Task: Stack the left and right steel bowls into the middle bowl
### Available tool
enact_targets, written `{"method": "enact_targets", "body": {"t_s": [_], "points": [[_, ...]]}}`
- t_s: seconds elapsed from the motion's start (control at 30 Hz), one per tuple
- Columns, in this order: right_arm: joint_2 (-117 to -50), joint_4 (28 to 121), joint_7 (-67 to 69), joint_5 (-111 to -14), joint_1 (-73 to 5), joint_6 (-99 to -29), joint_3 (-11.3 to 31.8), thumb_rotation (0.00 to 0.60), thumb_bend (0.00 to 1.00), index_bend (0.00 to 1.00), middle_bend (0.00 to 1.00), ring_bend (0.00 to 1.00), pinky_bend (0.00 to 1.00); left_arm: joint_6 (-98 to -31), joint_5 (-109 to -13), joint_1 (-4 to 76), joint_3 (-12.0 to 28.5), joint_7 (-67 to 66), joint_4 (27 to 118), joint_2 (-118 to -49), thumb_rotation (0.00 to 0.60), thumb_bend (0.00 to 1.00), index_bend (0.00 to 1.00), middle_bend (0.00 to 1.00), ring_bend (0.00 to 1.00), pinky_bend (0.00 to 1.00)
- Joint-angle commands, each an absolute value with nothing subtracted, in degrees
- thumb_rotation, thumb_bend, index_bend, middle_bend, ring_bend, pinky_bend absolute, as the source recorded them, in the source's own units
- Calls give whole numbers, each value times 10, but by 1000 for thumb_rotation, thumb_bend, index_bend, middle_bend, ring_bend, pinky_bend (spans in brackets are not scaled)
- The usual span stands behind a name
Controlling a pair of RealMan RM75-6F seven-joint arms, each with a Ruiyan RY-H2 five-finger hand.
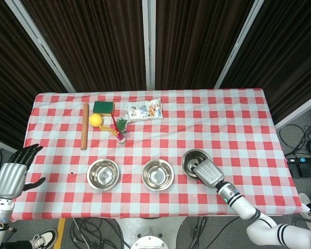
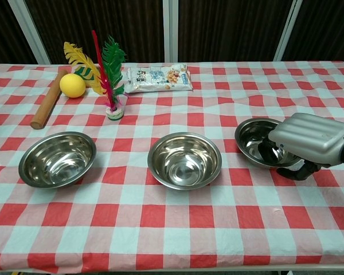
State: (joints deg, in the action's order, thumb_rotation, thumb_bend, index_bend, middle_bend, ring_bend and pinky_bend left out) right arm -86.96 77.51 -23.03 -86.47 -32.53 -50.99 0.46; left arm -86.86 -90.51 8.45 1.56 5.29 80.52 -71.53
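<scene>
Three steel bowls stand in a row near the table's front edge: the left bowl (image 1: pixel 102 174) (image 2: pixel 57 158), the middle bowl (image 1: pixel 157 174) (image 2: pixel 184 160) and the right bowl (image 1: pixel 193 159) (image 2: pixel 255 140). My right hand (image 1: pixel 207 173) (image 2: pixel 312 143) lies over the right bowl's near right rim. Its fingers (image 2: pixel 270 151) reach down inside the bowl while the thumb (image 2: pixel 301 172) sits outside under the rim, so it grips the rim. The bowl still rests on the cloth. My left hand (image 1: pixel 10 176) hangs open off the table's left edge, holding nothing, seen only in the head view.
On the red checked cloth (image 1: pixel 238 129) at the back left lie a wooden rolling pin (image 1: pixel 85 126), a yellow ball (image 1: pixel 96 120), a green sponge (image 1: pixel 103 107), a feather shuttlecock (image 1: pixel 121 129) and a snack bag (image 1: pixel 143 110).
</scene>
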Motion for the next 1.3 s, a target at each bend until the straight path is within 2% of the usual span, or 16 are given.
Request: {"method": "enact_targets", "body": {"t_s": [0.03,0.23,0.37,0.63,0.87,1.07,1.3], "points": [[-872,771,-227,-867,-326,-515,3,600,376,615,529,428,483,-869,-905,85,16,53,805,-716,600,80,196,230,176,232],[-874,765,-223,-867,-327,-522,-1,600,406,710,597,502,579,-867,-904,85,16,57,806,-715,600,80,195,230,176,232],[-873,764,-224,-866,-326,-526,-4,600,415,735,614,520,599,-866,-904,85,15,58,806,-715,600,80,196,230,176,233],[-860,788,-232,-874,-331,-553,7,600,417,737,616,522,601,-867,-902,85,17,62,805,-715,600,80,195,230,176,232],[-839,875,-269,-900,-362,-570,38,600,420,738,617,522,601,-871,-900,84,21,65,806,-715,600,80,196,230,176,232],[-854,922,-304,-890,-385,-540,40,600,425,737,617,522,601,-875,-898,82,22,69,808,-712,600,80,196,230,176,232],[-880,923,-313,-865,-399,-510,34,600,422,736,608,520,601,-878,-894,77,23,80,808,-707,600,82,195,230,176,232]]}}
